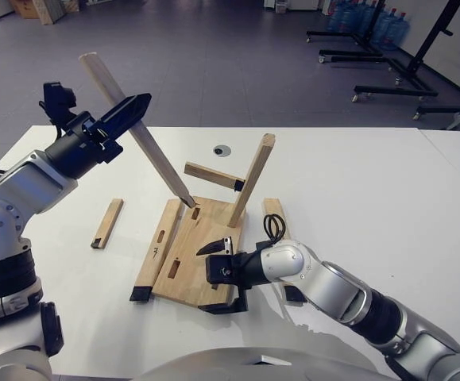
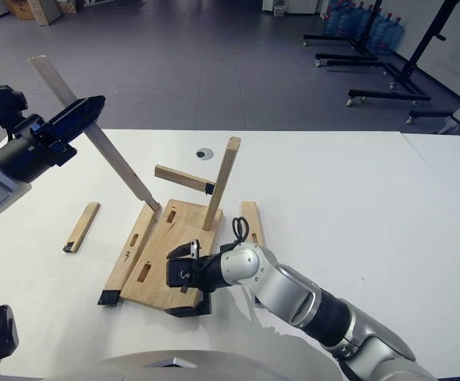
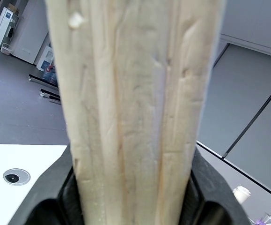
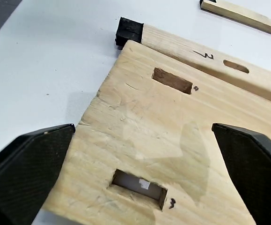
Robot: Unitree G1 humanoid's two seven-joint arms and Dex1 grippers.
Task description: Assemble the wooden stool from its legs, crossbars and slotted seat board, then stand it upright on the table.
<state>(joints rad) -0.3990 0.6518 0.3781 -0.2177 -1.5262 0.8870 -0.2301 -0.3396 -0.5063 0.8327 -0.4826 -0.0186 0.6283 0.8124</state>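
Left gripper (image 1: 129, 113) clamped shut on tilted leg (image 1: 158, 163), whose lower tip is at a far slot of seat board (image 1: 206, 238), likely lining up to insert. Right gripper (image 1: 218, 278) wide open with the board's near edge between its jaws, probably steadying; contact unclear.

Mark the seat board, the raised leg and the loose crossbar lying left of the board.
Seat board (image 1: 202, 238): left eye view, bare top face.
Raised leg (image 1: 164, 168): left eye view, lower shaft.
Loose crossbar (image 1: 107, 223): left eye view, mid-length.
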